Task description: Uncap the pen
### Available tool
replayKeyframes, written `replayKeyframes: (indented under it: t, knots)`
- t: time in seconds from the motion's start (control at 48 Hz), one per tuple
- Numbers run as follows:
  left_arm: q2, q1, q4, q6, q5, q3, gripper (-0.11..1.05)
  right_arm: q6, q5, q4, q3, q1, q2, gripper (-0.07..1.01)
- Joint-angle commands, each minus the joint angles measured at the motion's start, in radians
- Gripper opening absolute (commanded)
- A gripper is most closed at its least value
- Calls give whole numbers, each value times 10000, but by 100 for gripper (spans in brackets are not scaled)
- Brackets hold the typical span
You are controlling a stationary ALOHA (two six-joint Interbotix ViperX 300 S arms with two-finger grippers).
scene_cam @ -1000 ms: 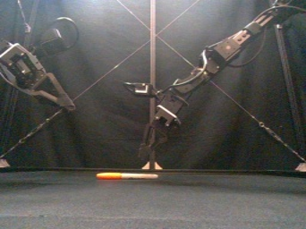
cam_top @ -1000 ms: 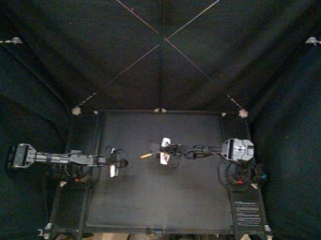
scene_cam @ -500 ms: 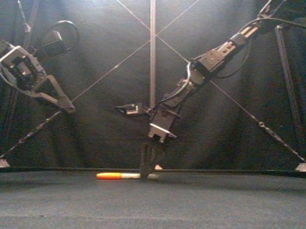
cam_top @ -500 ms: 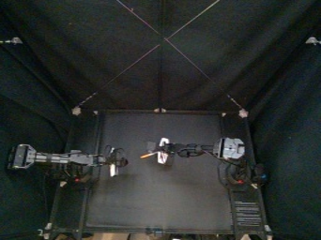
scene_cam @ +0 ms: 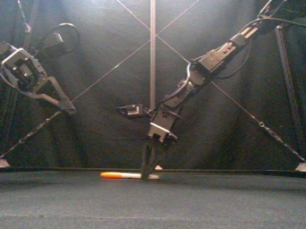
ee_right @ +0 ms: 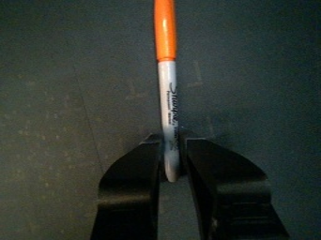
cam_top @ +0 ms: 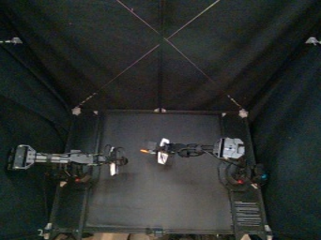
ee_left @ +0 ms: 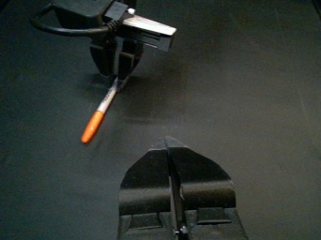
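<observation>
Down on the bench (cam_top: 138,202), roughly mid-way across, the pen (scene_cam: 125,175) lies flat, orange cap (ee_right: 164,28) on and the white barrel running back between my right fingers (scene_cam: 149,165). Those come down steeply from above and pinch the barrel end from both sides, tips right at the bench. My left fingers (ee_left: 170,155) are pressed together, holding nothing, up off to the left and well apart from the pen
</observation>
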Motion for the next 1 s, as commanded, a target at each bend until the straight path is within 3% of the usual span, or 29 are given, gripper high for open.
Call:
replayKeyframes:
  t: [0.021,0.417,0.604,0.75,1.0]
  knots:
    - [15,123,15,31,-107,-291,27,15,46,31,46,15,-414,52]
    - [123,430,215,31,-107,-752,65,15,77,-138,46,660,-1933,52]
    - [552,644,215,31,153,-1166,81,15,184,-153,-31,1089,-2347,52]
    - [1074,782,291,31,399,-1442,88,15,199,-215,-31,1335,-2531,52]
    - [2194,721,291,15,644,-1933,89,107,199,-414,-15,1565,-2638,52]
